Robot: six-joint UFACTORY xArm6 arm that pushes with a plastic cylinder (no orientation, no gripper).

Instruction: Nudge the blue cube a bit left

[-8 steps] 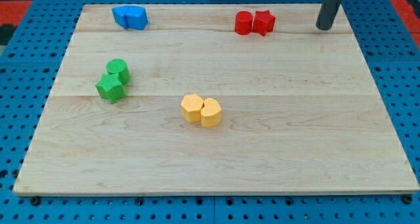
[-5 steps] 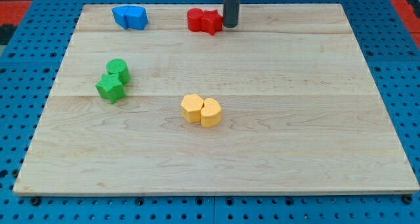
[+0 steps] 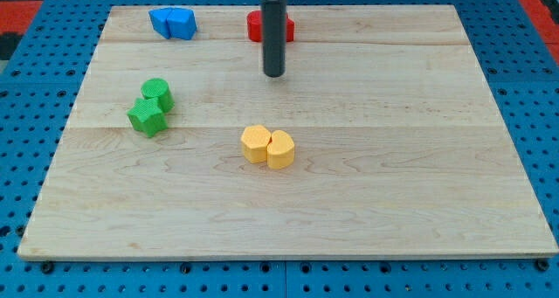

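Note:
Two blue blocks sit touching at the view's top left: one [image 3: 162, 22] on the left and one [image 3: 182, 22] on the right; which is the cube I cannot tell. My tip [image 3: 274, 73] rests on the board below the red blocks [image 3: 255, 26], well right of and below the blue pair. The rod hides the middle of the red blocks.
A green cylinder [image 3: 158, 93] and a green star-like block [image 3: 146, 117] touch at the left. Two yellow blocks [image 3: 268, 147] touch at the centre. The wooden board [image 3: 419, 184] lies on a blue pegboard.
My rod swept left from the top right corner, pushed the red blocks leftward, then moved down the view to below them. The blue, green and yellow blocks have not moved.

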